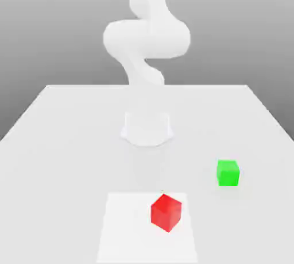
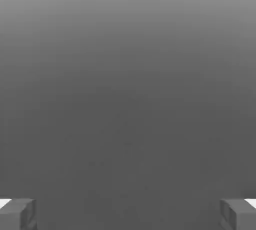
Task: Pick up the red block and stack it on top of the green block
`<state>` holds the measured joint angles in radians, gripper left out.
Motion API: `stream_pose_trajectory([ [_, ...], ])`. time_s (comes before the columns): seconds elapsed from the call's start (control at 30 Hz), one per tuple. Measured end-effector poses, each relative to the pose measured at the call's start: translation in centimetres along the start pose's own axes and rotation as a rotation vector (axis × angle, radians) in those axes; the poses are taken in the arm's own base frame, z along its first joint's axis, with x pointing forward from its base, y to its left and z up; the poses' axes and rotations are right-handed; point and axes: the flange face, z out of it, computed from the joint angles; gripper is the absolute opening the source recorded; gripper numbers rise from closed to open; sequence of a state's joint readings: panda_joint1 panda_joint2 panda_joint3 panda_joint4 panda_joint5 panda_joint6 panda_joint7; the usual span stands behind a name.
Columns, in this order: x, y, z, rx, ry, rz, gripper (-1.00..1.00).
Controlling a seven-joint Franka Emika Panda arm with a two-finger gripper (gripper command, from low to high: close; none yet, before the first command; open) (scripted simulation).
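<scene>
The red block [image 1: 166,212] sits on the white table near the front edge, turned slightly so one corner faces forward. The green block [image 1: 228,172] rests on the table behind it and toward the exterior view's right, about two block widths clear of it. In the hand view my gripper [image 2: 128,215] is open: one grey fingertip [image 2: 20,214] and the other [image 2: 238,214] stand far apart with only a plain grey background between them. Neither block is between the fingers.
The white arm [image 1: 146,38] rises from its round base [image 1: 147,127] at the table's middle back and bends upward. A lighter square patch [image 1: 129,228] marks the table [image 1: 69,142] under the red block.
</scene>
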<state>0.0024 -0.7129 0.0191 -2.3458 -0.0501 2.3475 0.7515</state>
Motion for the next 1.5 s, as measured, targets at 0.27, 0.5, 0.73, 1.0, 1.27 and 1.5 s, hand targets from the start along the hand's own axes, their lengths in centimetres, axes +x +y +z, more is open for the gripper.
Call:
stream_pose_trajectory([
  [0.27, -7.1, 3.2, 18.9, -0.204, -0.225, -0.359, 0.0],
  [0.5, -16.4, 9.6, 30.1, -0.241, -0.494, -0.627, 0.0],
  [0.73, -25.2, 15.0, 35.6, -0.171, -0.708, -0.801, 0.0],
  [1.0, -28.2, 17.4, 39.6, -0.171, -0.716, -0.805, -1.0],
  [1.27, -27.5, 16.8, 38.7, -0.17, -0.715, -0.802, -1.0],
  [1.5, -26.0, 14.0, 34.5, -0.174, -0.717, -0.798, -1.0],
])
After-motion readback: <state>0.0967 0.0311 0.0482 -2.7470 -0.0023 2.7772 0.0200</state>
